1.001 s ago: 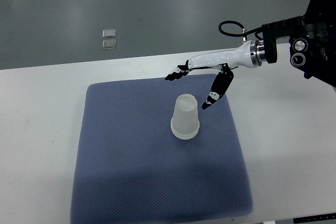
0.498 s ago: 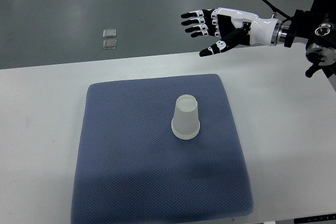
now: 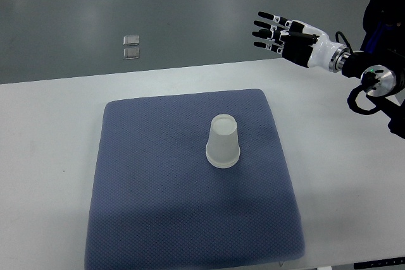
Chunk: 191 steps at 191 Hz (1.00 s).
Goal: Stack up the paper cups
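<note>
- One stack of paper cups (image 3: 223, 142) shows, upside down, wide rim down; it looks like a single cup from above, and how many are nested in it cannot be told; it stands a little right of the middle of the blue mat (image 3: 158, 207), nearer the mat's far edge than its near one.
- One mat lies on the white table (image 3: 50, 156), with bare table showing along its left, right and far edges.
- Two small square plates (image 3: 131, 47) sit one behind the other on the grey floor beyond the table's far edge, toward the left.
- No brand, label or writing can be read on anything.
- One robot hand is in view: the right hand (image 3: 285, 33), white with black fingers, held above the table's far edge near the far right corner, well apart from the cups; its fingers are spread straight toward the left, released, with nothing in them.
- Against half a second ago, the right hand has drawn back toward the right and its forearm now slopes down toward the right edge; a second ago it hung just beside the cups over the mat's far right part; the cups and mat have not moved.
</note>
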Motion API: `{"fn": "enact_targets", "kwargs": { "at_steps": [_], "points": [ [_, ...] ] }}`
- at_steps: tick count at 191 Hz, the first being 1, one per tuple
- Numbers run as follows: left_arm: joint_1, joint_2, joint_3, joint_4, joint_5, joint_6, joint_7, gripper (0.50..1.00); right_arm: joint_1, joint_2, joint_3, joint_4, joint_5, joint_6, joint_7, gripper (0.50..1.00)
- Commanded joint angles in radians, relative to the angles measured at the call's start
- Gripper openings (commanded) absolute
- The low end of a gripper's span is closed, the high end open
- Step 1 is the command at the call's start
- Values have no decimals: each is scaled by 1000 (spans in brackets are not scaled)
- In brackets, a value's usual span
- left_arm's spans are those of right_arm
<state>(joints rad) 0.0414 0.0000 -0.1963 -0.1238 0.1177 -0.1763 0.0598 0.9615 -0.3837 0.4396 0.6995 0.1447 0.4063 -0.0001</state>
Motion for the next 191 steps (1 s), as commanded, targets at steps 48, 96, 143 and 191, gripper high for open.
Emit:
{"fn": "enact_targets", "kwargs": {
  "at_steps": [48, 96, 143, 191],
  "points": [
    [0, 0, 0, 1, -1, 1, 0, 1000, -17, 9, 1, -15, 93, -52, -20, 911],
    [0, 0, 0, 0, -1, 1, 0, 1000, -29, 9, 1, -15, 115, -52, -23, 911],
    [0, 0, 0, 1, -1, 0, 0, 1000, -47, 34, 2, -15, 151, -50, -24, 911],
    [0, 0, 0, 1, -1, 0, 0, 1000, -76, 69, 5, -12, 165, -26, -11, 913]
  ]
}}
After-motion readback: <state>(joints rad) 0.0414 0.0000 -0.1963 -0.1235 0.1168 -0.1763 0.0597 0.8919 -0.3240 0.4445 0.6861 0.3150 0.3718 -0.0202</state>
